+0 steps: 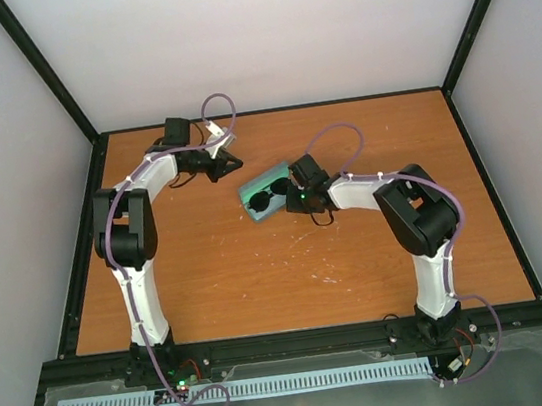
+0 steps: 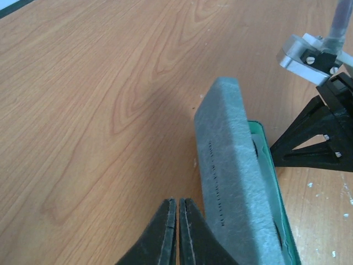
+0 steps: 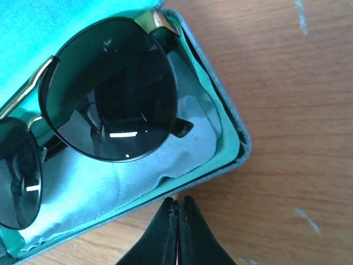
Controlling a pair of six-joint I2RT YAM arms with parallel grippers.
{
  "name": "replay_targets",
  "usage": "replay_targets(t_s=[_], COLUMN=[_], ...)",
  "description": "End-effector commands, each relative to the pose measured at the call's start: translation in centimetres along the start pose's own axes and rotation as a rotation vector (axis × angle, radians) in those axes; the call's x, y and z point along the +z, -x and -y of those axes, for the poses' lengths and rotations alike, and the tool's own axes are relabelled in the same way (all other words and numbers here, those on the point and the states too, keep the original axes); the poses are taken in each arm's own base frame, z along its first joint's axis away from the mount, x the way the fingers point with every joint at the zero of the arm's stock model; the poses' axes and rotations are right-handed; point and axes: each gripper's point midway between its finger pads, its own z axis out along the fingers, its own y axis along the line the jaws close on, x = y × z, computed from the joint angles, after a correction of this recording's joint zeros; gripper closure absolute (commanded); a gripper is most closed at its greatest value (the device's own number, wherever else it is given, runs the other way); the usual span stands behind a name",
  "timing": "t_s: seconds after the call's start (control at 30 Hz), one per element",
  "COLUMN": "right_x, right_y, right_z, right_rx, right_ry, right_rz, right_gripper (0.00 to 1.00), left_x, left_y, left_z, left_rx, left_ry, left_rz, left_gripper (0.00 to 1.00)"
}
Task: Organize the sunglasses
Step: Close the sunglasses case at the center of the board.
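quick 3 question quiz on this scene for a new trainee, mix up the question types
1. True or false: the sunglasses lie inside the open case.
2. What lies under them? A: a pale blue cloth. B: a sponge. C: bare wood.
3. Fill in: the fingers of the left gripper and the right gripper are both ____.

Key: 1 true; 2 A; 3 shut.

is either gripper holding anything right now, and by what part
Nothing is held. The left gripper and the right gripper are both shut with nothing between their fingers. The sunglasses lie in the open case.
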Motion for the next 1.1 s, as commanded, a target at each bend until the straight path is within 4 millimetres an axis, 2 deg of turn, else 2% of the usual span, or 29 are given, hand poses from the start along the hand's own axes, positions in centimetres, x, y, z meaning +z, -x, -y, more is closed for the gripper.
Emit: replay_targets(t_s=[0.0,0.2,0.67,1.07], right_x=[1.8,2.7,4.0,4.3], right_y=[-1.3,-0.9,0.2,0.0], right_z=[0.8,0.8,1.0,1.4], right_rx=[0.022,0.019,0.024,0.045], right_ry=[-0.014,-0.014,0.015,0.025], right_rz=[-0.069,-0.063,-0.055,-0.052], right_gripper=[0.97,0.97,0.97,0.97], left_x=[0.7,1.3,2.8,4.3], left_y=[-1.7,-1.8,1.3,1.7], left_z=[-1.0,-0.9,1.5,2.6], left_rx=[-0.03,-0.07,-0.057,-0.057], left_ry=[0.016,-0.01,-0.059,-0.09], left_rz=[-0.039,-0.033,0.006,0.001], left_gripper=[0.94,0.94,0.93,0.93])
